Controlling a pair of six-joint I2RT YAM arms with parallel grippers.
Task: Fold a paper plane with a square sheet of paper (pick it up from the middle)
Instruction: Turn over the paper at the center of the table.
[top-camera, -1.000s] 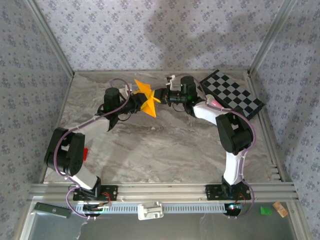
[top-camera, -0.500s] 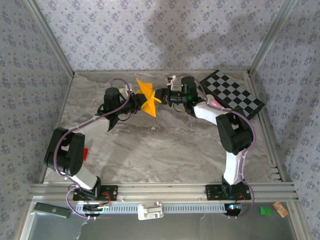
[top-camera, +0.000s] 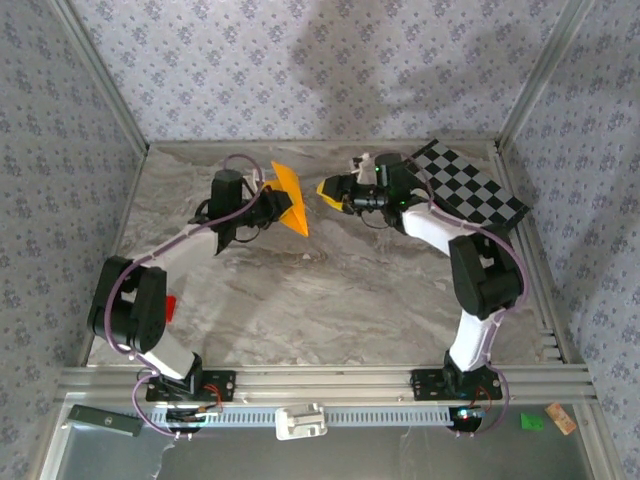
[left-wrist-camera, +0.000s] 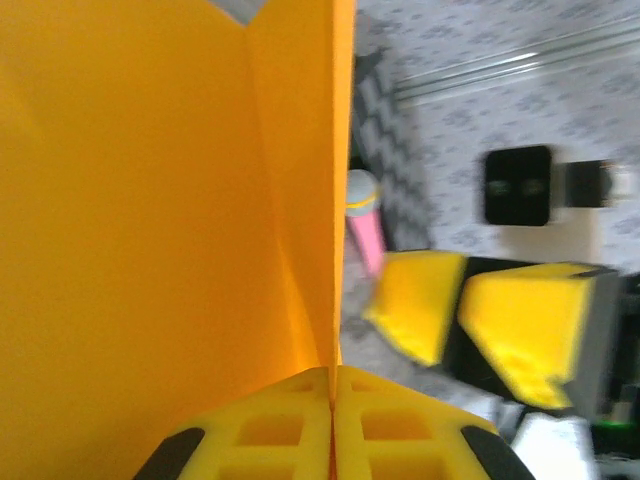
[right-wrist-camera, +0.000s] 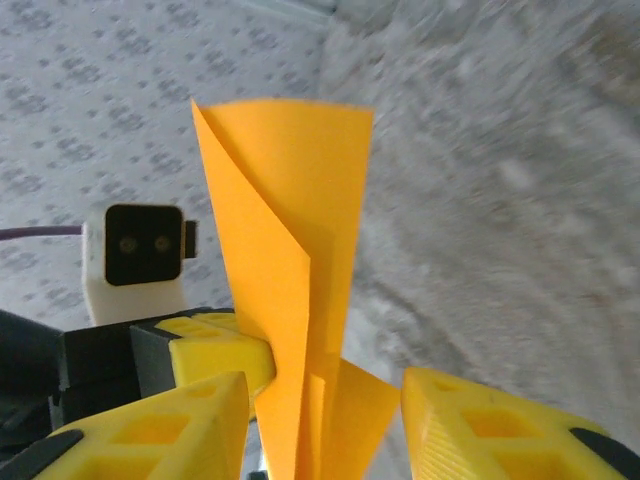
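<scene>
Over the last second the right gripper (top-camera: 328, 189) had let go of the orange paper (top-camera: 289, 202) and drawn back toward the checkered board (top-camera: 472, 186), leaving a gap between them. We saw its fingers spread, touching nothing. The left gripper (top-camera: 274, 206) had just pressed its fingers together on the folded paper. The creased sheet stood out from them near the middle of the table's (top-camera: 330, 290) far edge. A small red block (top-camera: 171, 306) lay near the left edge.
</scene>
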